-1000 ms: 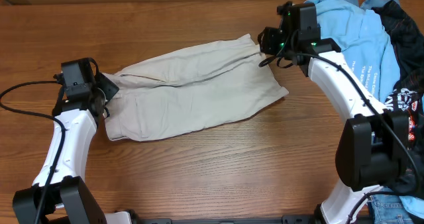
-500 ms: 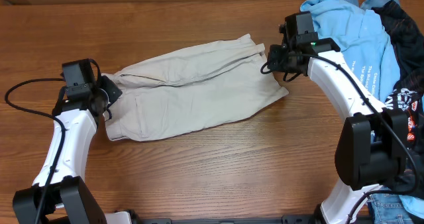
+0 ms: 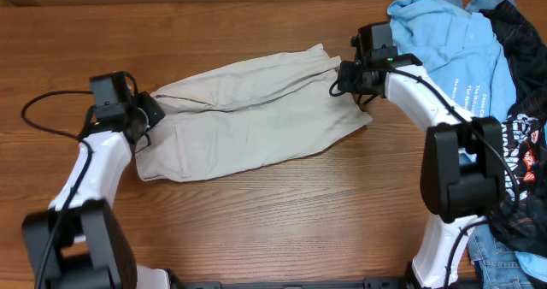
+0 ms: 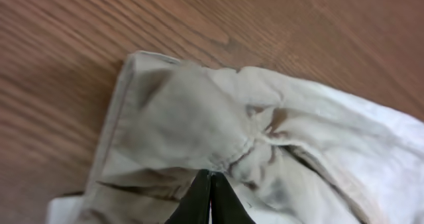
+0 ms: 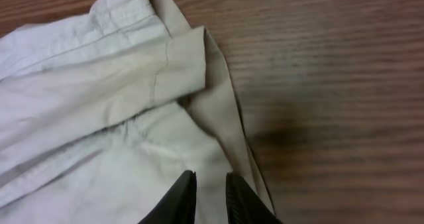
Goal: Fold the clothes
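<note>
Brown wood-grain tabletop (image 3: 256, 229) is filling the overhead view, and the khaki shorts (image 3: 248, 122) are lying across its middle, running from lower left to upper right. Just beyond their right end a light blue T-shirt (image 3: 444, 41) and a black printed garment (image 3: 521, 32) are sitting in a heap.

These shorts are looking light, soft and limp: cotton that is going to sag and drape rather than keep a shape, though it is unlikely to slip much on the wood. The doubled, stitched edges are looking like the firmest places to grip, since a single layer is likely to pull away from the layer beneath it.

The left gripper (image 4: 211, 187) is hovering empty above the left end, its fingers pressed together with puckered cloth lying below the tips, just inside a banded edge. The right gripper (image 5: 210, 184) is sitting at the upper right corner, its jaws standing narrow with cloth showing between them, hovering empty over the cloth beside the stitched hem (image 5: 179, 65). Holding both ends at once would suit a lift or a stretch before the first fold.

Pale beige all over, the fabric is lying mostly flat with a long crease running down its length. Rumpling is showing at the left end, and layered hems are overlapping at the right.
</note>
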`<move>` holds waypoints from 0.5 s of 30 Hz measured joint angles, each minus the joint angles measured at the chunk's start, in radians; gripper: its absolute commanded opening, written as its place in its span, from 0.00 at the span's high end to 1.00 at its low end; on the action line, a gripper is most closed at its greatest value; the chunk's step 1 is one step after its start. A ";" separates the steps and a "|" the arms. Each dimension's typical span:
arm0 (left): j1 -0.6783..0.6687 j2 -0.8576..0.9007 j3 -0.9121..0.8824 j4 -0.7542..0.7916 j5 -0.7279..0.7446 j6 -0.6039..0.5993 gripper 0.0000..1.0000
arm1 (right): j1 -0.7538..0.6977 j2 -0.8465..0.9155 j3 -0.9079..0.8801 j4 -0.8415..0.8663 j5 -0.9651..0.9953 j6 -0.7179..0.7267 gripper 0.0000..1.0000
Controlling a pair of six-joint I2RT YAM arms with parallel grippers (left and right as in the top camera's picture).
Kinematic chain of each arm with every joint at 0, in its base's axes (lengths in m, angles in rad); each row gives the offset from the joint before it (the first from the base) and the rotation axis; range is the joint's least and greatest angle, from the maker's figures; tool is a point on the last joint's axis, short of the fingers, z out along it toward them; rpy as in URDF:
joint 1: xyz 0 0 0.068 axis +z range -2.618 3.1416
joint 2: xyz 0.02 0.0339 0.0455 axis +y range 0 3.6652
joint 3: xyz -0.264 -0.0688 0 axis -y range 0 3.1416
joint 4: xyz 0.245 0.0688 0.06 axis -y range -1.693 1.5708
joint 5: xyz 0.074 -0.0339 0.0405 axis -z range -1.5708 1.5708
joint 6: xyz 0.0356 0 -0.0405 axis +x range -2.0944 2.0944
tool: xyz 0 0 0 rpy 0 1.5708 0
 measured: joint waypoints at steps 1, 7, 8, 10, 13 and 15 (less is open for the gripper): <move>0.000 0.024 0.000 0.023 0.004 0.000 0.92 | 0.000 0.008 0.000 0.020 0.000 0.000 0.81; -0.003 0.111 0.000 0.128 -0.014 -0.005 0.89 | 0.000 0.030 -0.001 0.177 -0.014 0.000 0.80; -0.003 0.119 0.000 0.132 -0.027 -0.013 0.88 | 0.000 0.035 -0.001 0.203 -0.023 0.000 0.80; -0.003 0.134 0.000 0.134 -0.051 -0.035 0.86 | 0.000 0.049 -0.001 0.249 -0.042 0.000 0.80; -0.003 0.154 0.000 0.137 -0.076 -0.081 0.85 | 0.000 0.089 -0.001 0.304 -0.081 0.000 0.78; -0.003 0.164 0.000 0.138 -0.084 -0.105 0.85 | 0.000 0.116 -0.001 0.309 -0.102 0.000 0.71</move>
